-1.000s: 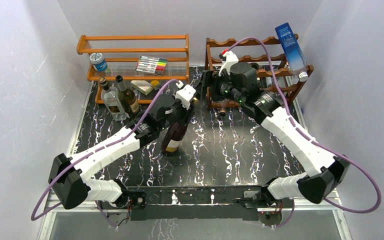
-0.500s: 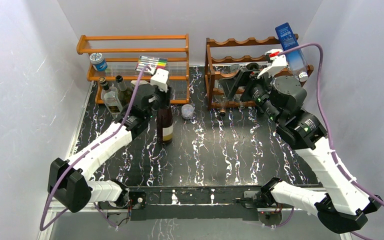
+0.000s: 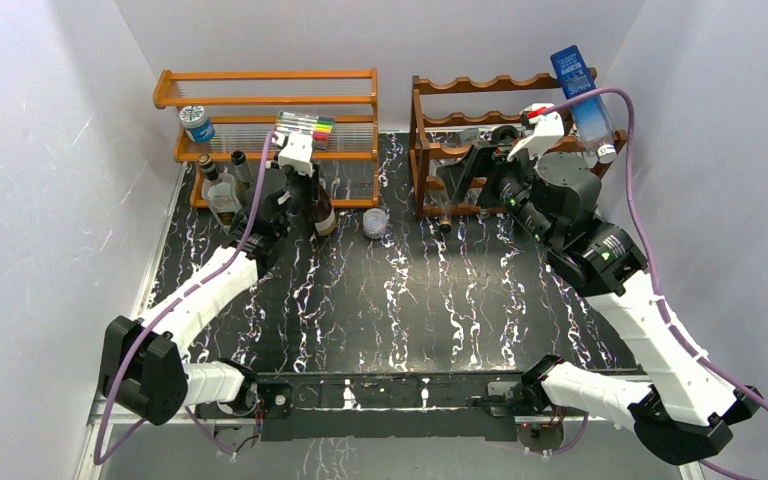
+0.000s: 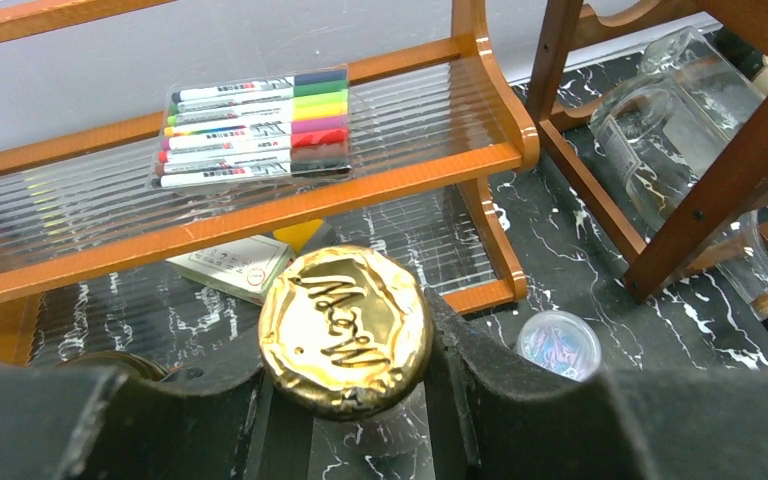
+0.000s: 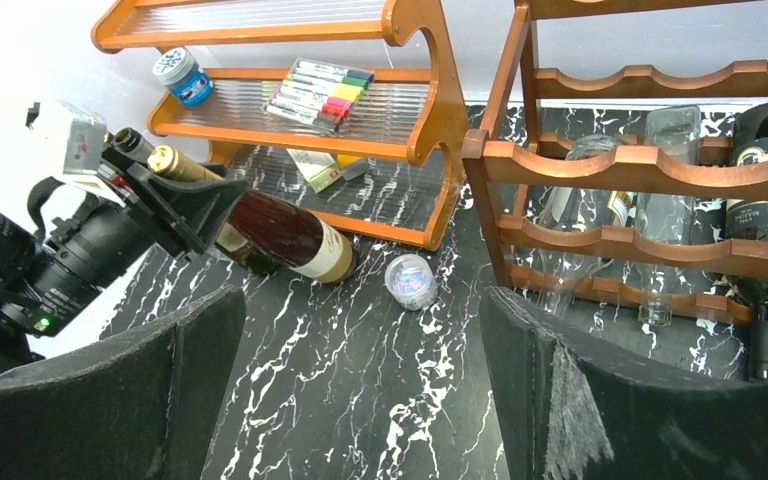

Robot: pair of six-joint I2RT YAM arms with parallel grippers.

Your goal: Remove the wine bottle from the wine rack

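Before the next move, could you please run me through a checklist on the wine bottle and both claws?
1. Grip: the left claw is shut on the neck of the wine bottle: ok.
2. Bottle off the wine rack: ok, it is beside the orange shelf.
3. Bottle upright: not ok, it leans in the right wrist view.
4. Bottle base resting on the table: cannot tell.
5. Bottle apart from the small lidded cup: ok.
6. Other arm: the right claw is open and holds nothing: ok.
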